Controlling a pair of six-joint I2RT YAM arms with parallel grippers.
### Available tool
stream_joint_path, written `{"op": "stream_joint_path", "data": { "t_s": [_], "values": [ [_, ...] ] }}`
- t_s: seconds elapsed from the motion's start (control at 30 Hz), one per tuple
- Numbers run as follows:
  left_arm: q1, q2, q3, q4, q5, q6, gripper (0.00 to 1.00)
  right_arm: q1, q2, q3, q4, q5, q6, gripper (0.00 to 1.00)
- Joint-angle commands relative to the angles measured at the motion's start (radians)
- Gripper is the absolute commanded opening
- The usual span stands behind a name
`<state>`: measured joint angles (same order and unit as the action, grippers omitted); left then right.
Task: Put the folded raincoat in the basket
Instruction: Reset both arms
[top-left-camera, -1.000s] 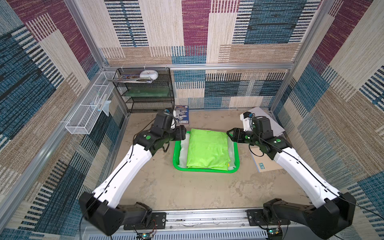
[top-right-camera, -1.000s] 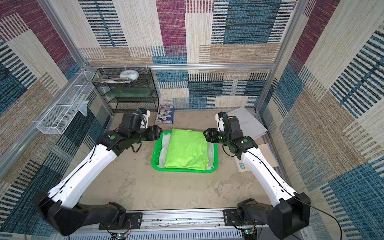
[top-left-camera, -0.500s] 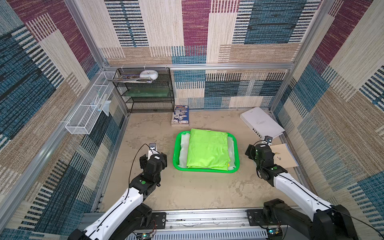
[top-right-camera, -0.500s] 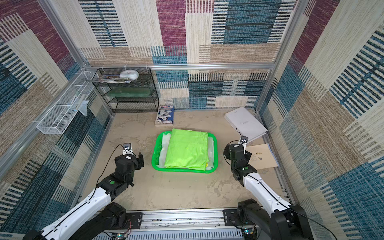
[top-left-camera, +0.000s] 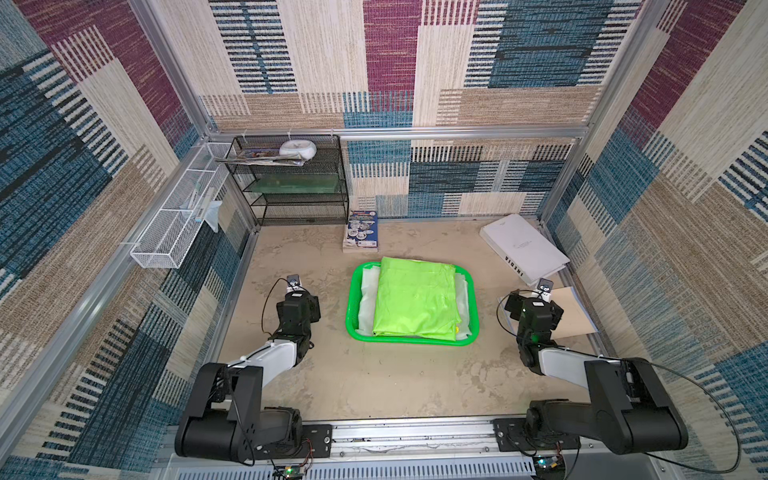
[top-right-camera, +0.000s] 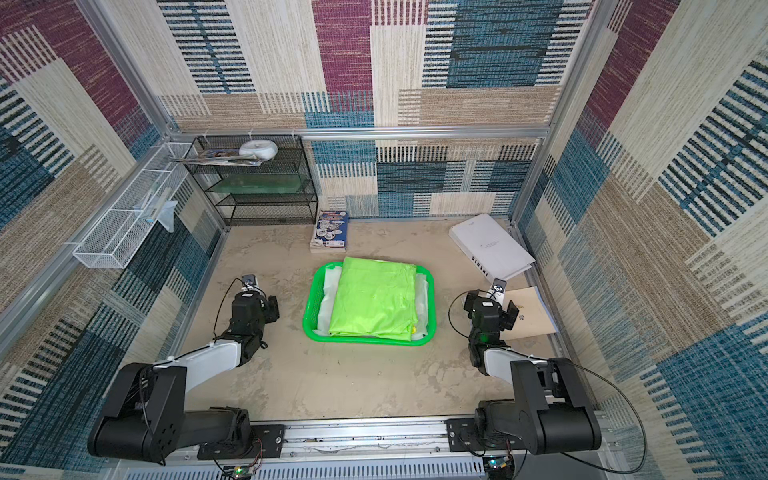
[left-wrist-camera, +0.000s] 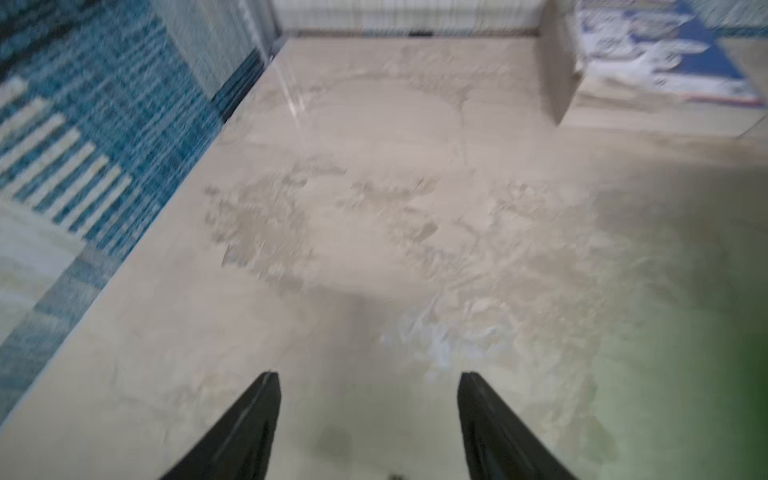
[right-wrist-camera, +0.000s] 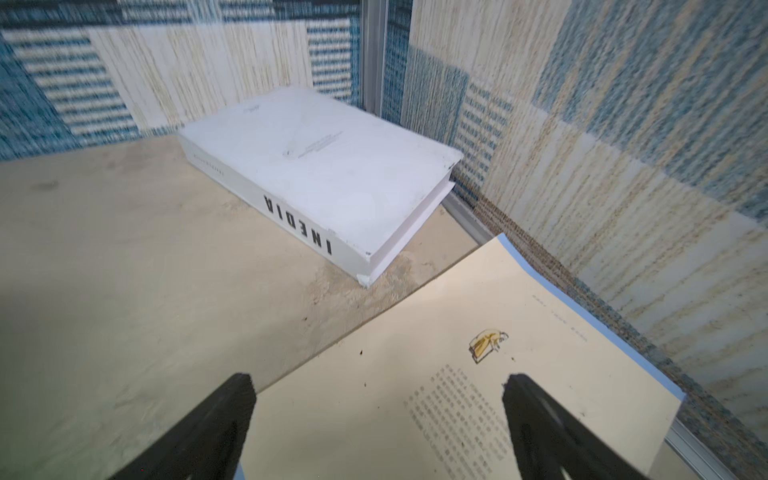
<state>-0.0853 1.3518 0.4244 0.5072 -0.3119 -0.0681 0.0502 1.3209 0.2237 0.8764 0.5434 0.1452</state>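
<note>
In both top views the raincoat (top-left-camera: 417, 301) lay folded in the basket (top-right-camera: 309, 299) (job seemingly done). Left wrist: left gripper (left-wrist-camera: 368, 380) stood open, empty. Right wrist: right gripper (right-wrist-camera: 380, 382) gaped wide, empty; both should park without clipping the basket

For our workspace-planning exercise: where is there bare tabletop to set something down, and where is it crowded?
Bare: the wide strip between the basket and the front rail; also between the blue booklet and the white book. Crowded: the right edge, with the tan booklet under the right gripper.
</note>
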Motion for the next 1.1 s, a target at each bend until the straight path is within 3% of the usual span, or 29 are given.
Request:
{"op": "stream_joint_path", "data": {
  "t_s": [0.0, 0.1, 0.13, 0.17, 0.2, 0.23, 0.27, 0.3, 0.33, 0.4, 1.07],
  "values": [
    [0.026, 0.017, -0.046, 0.211, 0.078, 0.069, 0.74, -0.025, 0.069, -0.021, 0.302, -0.141, -0.062, 0.98],
    [0.06, 0.195, -0.107, 0.52, 0.11, 0.063, 0.75, -0.029, 0.125, -0.011, 0.332, -0.29, -0.121, 0.96],
    [0.066, 0.194, -0.085, 0.486, 0.14, 0.069, 0.75, -0.03, 0.178, -0.036, 0.414, -0.311, -0.13, 0.96],
    [0.067, 0.143, -0.035, 0.297, 0.182, 0.063, 0.74, -0.029, 0.238, -0.065, 0.578, -0.304, -0.133, 0.97],
    [0.062, 0.168, -0.036, 0.328, 0.191, 0.082, 0.74, -0.029, 0.258, -0.071, 0.632, -0.316, -0.139, 0.98],
    [0.062, 0.191, -0.04, 0.385, 0.194, 0.092, 0.75, -0.03, 0.241, -0.038, 0.545, -0.306, -0.128, 0.98],
    [0.063, 0.169, -0.015, 0.302, 0.182, 0.074, 0.76, -0.036, 0.206, 0.023, 0.362, -0.303, -0.108, 0.97],
    [0.071, 0.171, -0.002, 0.269, 0.189, 0.065, 0.96, -0.05, 0.188, 0.032, 0.299, -0.334, -0.103, 0.97],
    [0.084, 0.193, -0.006, 0.315, 0.193, 0.058, 0.99, -0.055, 0.214, 0.011, 0.388, -0.335, -0.097, 0.98],
    [0.085, 0.175, 0.01, 0.252, 0.197, 0.051, 0.99, -0.055, 0.201, 0.023, 0.359, -0.341, -0.1, 0.98],
    [0.085, 0.174, -0.003, 0.278, 0.195, 0.054, 0.99, -0.057, 0.19, 0.02, 0.34, -0.349, -0.106, 0.99]
  ]
}}
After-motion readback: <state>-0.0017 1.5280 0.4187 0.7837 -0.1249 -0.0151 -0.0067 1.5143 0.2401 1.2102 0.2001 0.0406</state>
